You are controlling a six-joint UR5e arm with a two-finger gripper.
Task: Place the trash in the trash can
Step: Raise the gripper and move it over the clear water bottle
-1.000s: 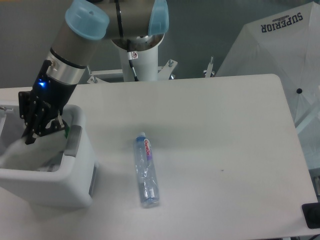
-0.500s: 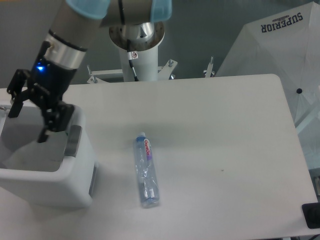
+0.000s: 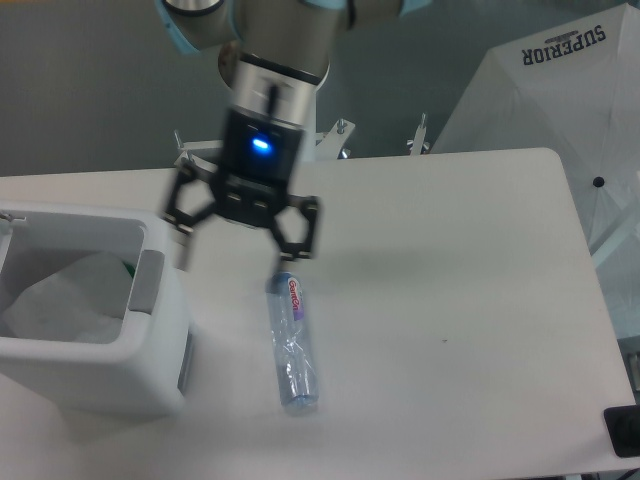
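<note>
— Your arm has swung away from the trash can (image 3: pixel 150 375) since half a second ago, hasn't it?

— Yes. Back then your gripper (image 3: pixel 240 228) hung over the bin's open top at the left. Now it is out over the table (image 3: pixel 450 260), and in the picture it shows by the cap end of the bottle (image 3: pixel 294 340). It looks a bit blurry, and a blue light glows on its body.

— Are the jaws holding anything?

— No. They are spread wide, one dark finger (image 3: pixel 181 205) out to the left and the other to the right, with nothing between them.

— Where is the bag?

— You can see the white plastic bag (image 3: pixel 65 298) lying crumpled inside the trash can (a tiny bit of green shows by the grey side panel). A second ago your gripper was closed down in the bin, so the bag is dropped off now.

— And the bottle?

— It lies flat on the table, just where it was before, to the right of the bin and apart from it. Its cap points toward you, toward the gripper, and its red-blue label sits near that end. The right finger shows over the cap in the picture; you cannot tell if it touches.
</note>
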